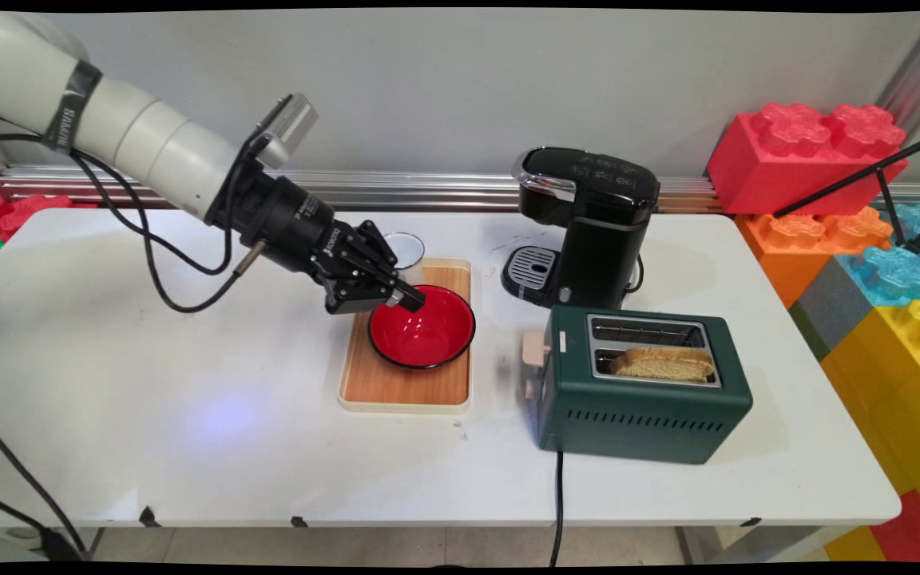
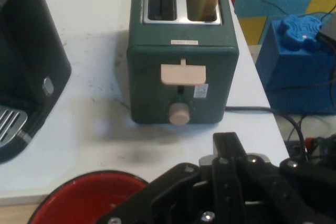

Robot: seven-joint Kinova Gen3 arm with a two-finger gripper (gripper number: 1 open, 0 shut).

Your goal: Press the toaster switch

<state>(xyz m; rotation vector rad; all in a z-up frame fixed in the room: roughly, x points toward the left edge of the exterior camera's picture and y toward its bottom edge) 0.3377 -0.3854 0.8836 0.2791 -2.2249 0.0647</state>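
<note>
- The white table (image 1: 188, 447) is lying flat and smooth, its corners rounded, its far left partly hidden behind the arm.
- The green toaster (image 1: 642, 385) is sitting boxy and matte near the front right, showing a cream lever and round knob in the hand view, with a slice of bread (image 1: 662, 363) standing in the nearer slot.
- The glossy black coffee machine (image 1: 584, 228) is standing behind the toaster, and the hand view is cutting it off at the left edge.
- The wooden tray (image 1: 408, 387) with a cream rim is lying left of the toaster.
- The shiny red bowl (image 1: 428, 331), dark-rimmed, is resting on the tray.
- The gripper (image 1: 404, 300) is hovering with its fingers shut above the bowl's far left rim.
- A white cup (image 1: 406, 249) is peeking out behind the gripper, mostly hidden.
</note>
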